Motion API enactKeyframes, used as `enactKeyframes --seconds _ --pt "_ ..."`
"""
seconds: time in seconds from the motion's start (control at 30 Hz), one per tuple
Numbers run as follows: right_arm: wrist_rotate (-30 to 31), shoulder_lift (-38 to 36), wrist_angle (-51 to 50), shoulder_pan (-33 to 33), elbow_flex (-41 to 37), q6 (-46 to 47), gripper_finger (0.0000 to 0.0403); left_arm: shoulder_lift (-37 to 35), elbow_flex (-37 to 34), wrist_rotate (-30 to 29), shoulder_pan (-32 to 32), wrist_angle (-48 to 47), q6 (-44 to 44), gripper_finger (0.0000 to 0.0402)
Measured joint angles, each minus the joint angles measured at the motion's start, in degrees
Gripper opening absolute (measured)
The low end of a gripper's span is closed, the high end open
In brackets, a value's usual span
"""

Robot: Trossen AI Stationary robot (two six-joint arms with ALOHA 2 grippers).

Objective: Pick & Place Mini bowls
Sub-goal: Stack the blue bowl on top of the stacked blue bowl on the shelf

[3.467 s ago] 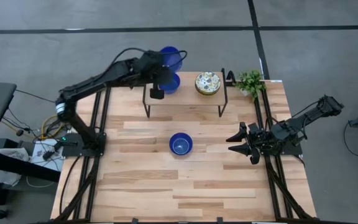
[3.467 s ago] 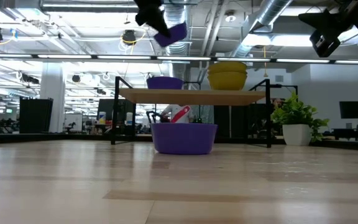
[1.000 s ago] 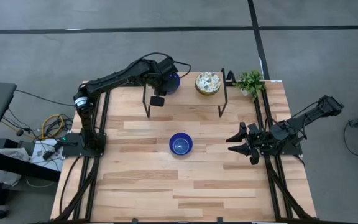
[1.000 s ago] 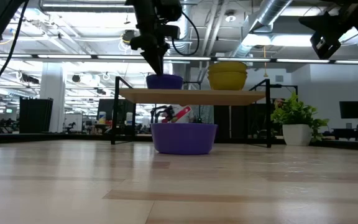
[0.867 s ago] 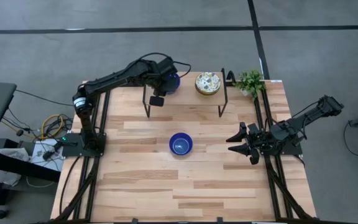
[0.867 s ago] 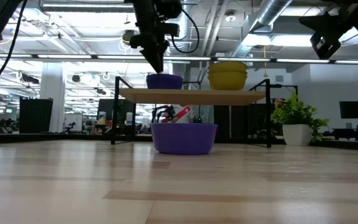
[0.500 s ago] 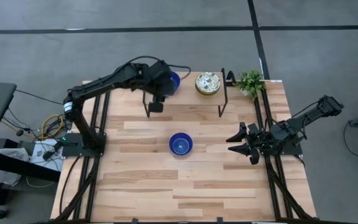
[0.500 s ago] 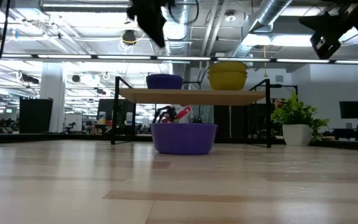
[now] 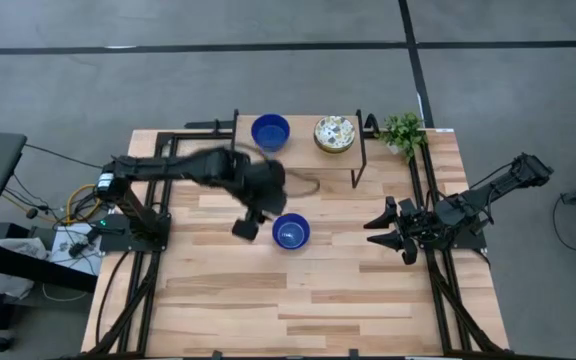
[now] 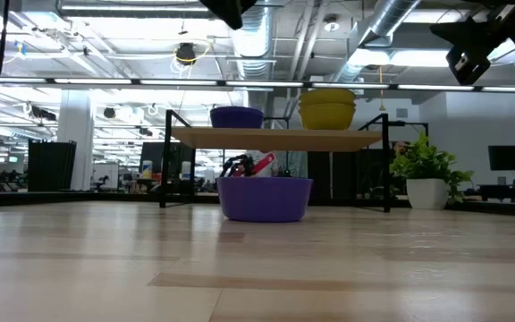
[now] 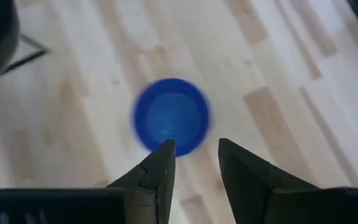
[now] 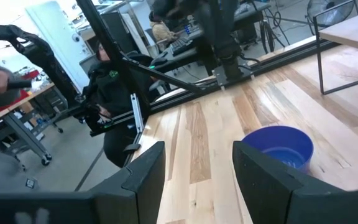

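Observation:
One blue mini bowl [image 9: 290, 231] stands on the table's middle, also seen in the low view [image 10: 265, 199], the left wrist view [image 11: 171, 115] and the right wrist view [image 12: 278, 146]. More blue bowls [image 9: 270, 131] [image 10: 237, 116] sit on a small shelf beside the stacked floral bowls [image 9: 334, 134] [image 10: 327, 108]. My left gripper [image 9: 251, 222] [image 11: 194, 155] hangs open and empty, high above the table just left of the middle bowl. My right gripper [image 9: 383, 228] [image 12: 197, 168] waits open at the table's right side.
The shelf [image 9: 358, 165] on thin black legs stands at the table's far edge. A small potted plant [image 9: 402, 130] sits to its right. Bare wood lies toward the near edge. People and workbenches show beyond the table in the right wrist view.
My left gripper has come away from the blue bowl on the shelf, risen, and swung fast toward the near edge until it is above the table beside the middle blue bowl. The shelf bowl stays where it was set.

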Motion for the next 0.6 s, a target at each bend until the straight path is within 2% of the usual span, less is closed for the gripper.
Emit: enactKeyframes --seconds 0.2,0.37,0.6 --pt "-0.04 0.02 0.0 0.0 0.0 0.0 0.0178 -0.03 -7.3 -0.49 -7.49 5.75 -6.4 0.0121" --pt "-0.04 0.02 0.0 0.0 0.0 0.0 0.0176 -0.03 -13.54 -3.38 -12.87 10.63 -8.72 0.0121" --pt "-0.04 0.02 0.02 0.0 0.0 0.0 0.0178 -0.05 -20.57 -6.63 -17.11 16.2 -11.5 0.013"
